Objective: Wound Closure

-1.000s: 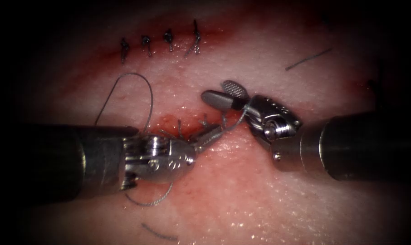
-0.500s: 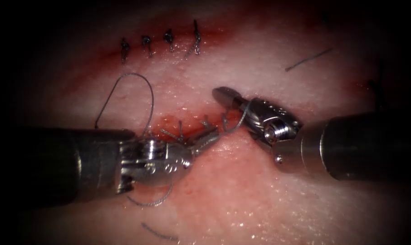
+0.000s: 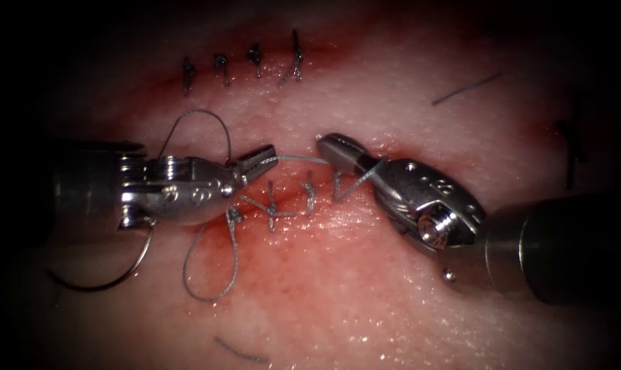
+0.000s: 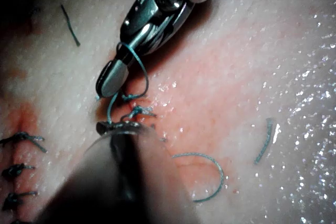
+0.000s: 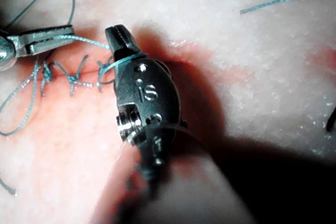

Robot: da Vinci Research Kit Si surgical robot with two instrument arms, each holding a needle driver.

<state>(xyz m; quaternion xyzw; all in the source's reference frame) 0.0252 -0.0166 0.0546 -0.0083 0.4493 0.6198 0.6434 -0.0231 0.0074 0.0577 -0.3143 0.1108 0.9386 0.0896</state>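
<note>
Jaws on my left tool [image 3: 259, 162] are closed on the thread [image 3: 297, 159], over the cut [image 3: 290, 205]. That strand runs taut to my right tool [image 3: 338, 149], wraps once round its closed jaws and drops to the rightmost stitch [image 3: 338, 186]. I can't tell whether the right tool is pinching thread. I see three more stitches [image 3: 272, 205] left of it along the cut. Slack thread loops [image 3: 211, 264] lie left of the cut on the tissue [image 3: 365, 301]. I can see the needle just below my left tool. Four finished stitches [image 3: 256, 62] sit farther up; a cut end [image 3: 465, 89] lies to the right.
</note>
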